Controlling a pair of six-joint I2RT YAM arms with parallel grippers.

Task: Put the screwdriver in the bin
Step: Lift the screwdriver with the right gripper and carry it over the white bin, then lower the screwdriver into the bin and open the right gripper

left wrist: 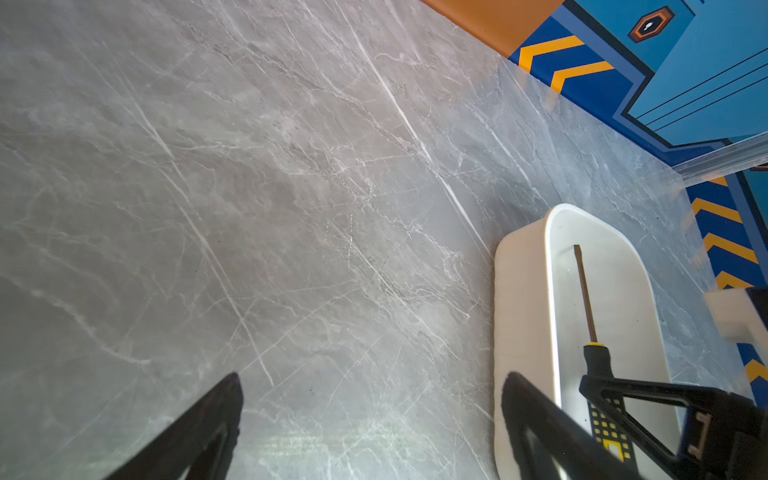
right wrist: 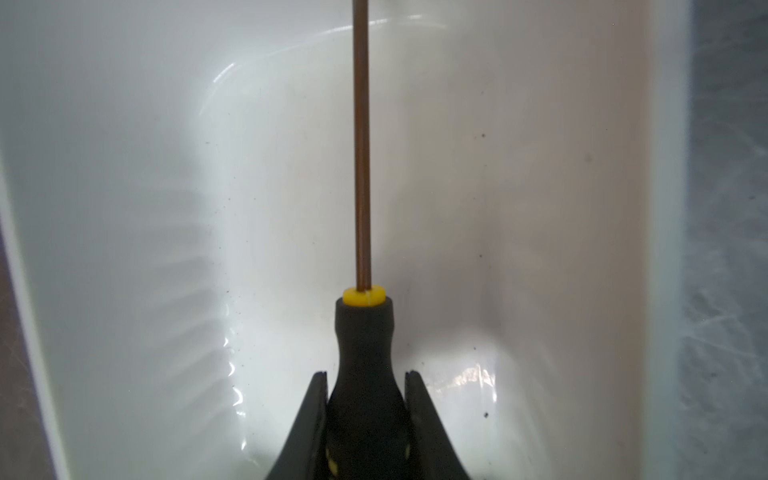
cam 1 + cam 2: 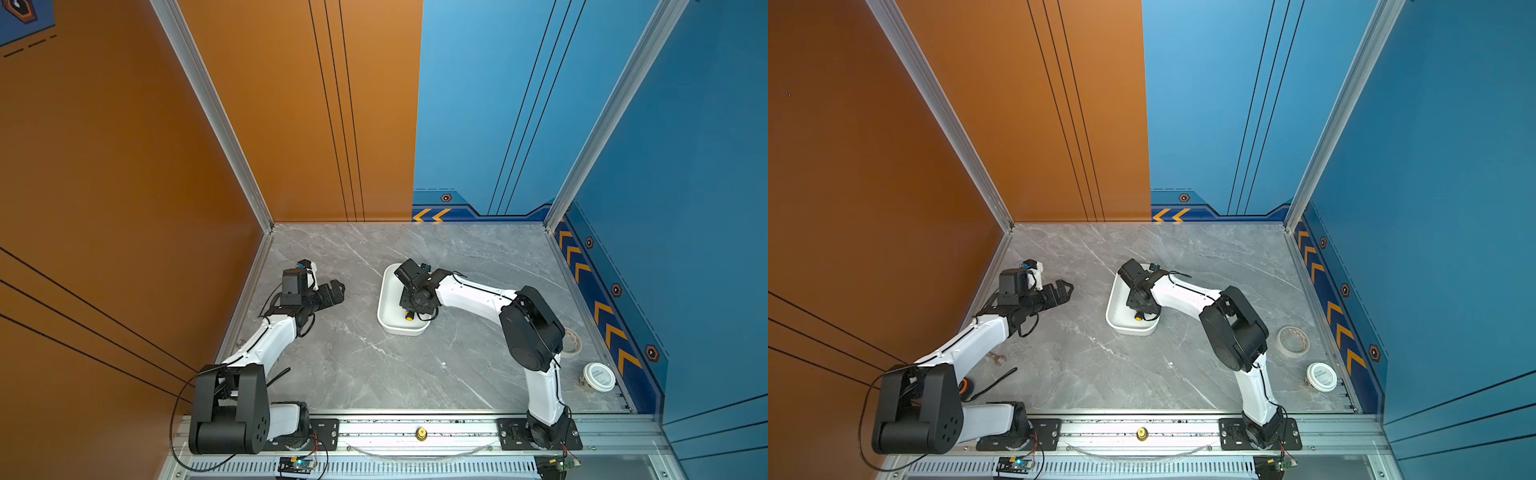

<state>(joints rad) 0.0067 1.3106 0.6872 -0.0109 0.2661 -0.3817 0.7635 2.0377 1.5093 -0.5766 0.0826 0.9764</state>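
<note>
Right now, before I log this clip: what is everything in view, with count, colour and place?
slim black-handled screwdriver: 1; black, yellow collar, dark shaft; inside the bin, handle gripped.
shallow white plastic bin: 1; white; middle of the table.
beige tape roll: 1; beige; right side, beside the right arm.
small round lidded tub: 1; white; near right corner.
small metal wrench: 1; grey; left edge, by the left arm.
thin black strip: 1; black; near the left arm's base.
grey marble table: 1; grey.
left gripper: 1; black; open, empty, left of the bin.
right gripper: 1; black; shut on the screwdriver's handle, in the bin.
</note>
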